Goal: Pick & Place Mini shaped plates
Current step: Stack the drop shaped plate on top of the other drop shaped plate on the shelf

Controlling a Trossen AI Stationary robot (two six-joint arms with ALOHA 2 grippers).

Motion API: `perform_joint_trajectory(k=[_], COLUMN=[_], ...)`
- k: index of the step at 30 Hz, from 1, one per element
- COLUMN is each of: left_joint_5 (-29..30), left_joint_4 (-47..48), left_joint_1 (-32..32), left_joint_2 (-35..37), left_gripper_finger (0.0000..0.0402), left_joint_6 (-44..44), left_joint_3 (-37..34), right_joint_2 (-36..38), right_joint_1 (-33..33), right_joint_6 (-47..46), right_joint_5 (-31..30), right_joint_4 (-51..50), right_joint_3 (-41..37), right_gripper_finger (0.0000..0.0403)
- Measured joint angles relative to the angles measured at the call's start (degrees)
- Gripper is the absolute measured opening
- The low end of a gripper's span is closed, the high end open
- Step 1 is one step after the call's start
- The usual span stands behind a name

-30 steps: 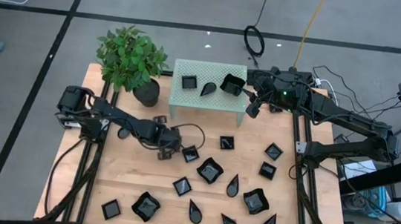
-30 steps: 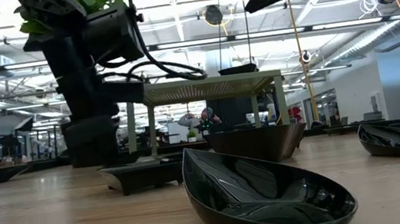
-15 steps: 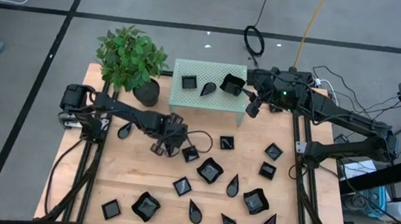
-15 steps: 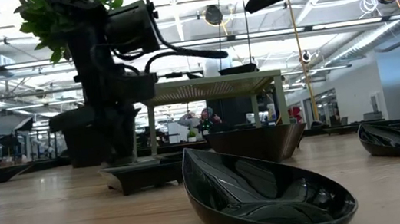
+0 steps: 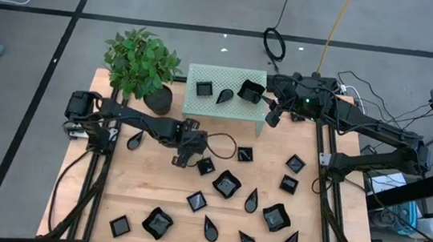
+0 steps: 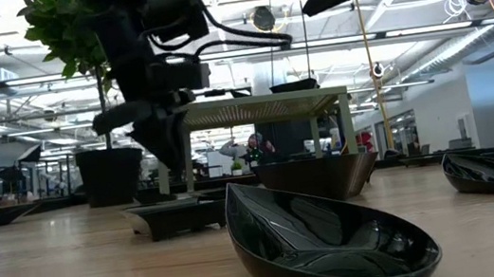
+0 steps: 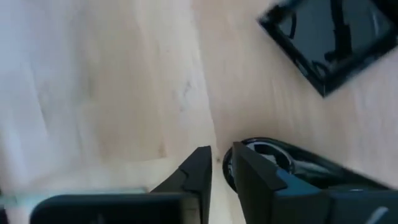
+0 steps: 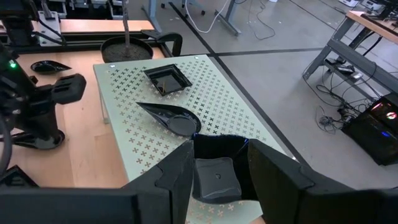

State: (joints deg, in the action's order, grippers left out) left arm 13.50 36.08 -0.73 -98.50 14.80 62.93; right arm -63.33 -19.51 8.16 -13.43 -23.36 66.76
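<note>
Overhead, three plates (image 5: 226,91) sit on the stand (image 5: 201,111), left tool (image 5: 186,155) nearly closed, empty.

We see glossy black mini shaped plates (image 5: 226,184) scattered on a pale, light-brown wooden table (image 5: 136,193) with faint grain. The raised stand (image 5: 224,98) is pale green, its top patterned all over with small cross-shaped cutouts. A green-leaved plant (image 5: 139,62) sits in a dark pot (image 5: 157,99). Both arms are black. Beyond the table, the floor (image 5: 39,46) is grey with dark lines.
</note>
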Motion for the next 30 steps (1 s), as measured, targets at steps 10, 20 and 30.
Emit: perform_joint_trajectory(k=[10,20,30], left_joint_5=[-9.59,-16.06,-12.25], left_joint_4=[15.24,15.71,12.87], left_joint_1=[0.22,2.91,2.84], left_joint_2=[0.11,0.11,0.13], left_gripper_finger=[0.0106,0.0108,0.0108], left_joint_6=[-50.55,-84.97,-90.94], left_joint_3=[6.25,0.45,-1.70], right_joint_2=[0.00,0.00,0.00], right_joint_1=[0.00,0.00,-0.02], right_joint_6=[0.00,0.00,0.02], right_joint_5=[0.00,0.02,0.02], right_joint_4=[-0.04,-0.04,-0.04], right_joint_3=[0.00,0.00,0.00], right_gripper_finger=[0.0141,0.0141,0.0141])
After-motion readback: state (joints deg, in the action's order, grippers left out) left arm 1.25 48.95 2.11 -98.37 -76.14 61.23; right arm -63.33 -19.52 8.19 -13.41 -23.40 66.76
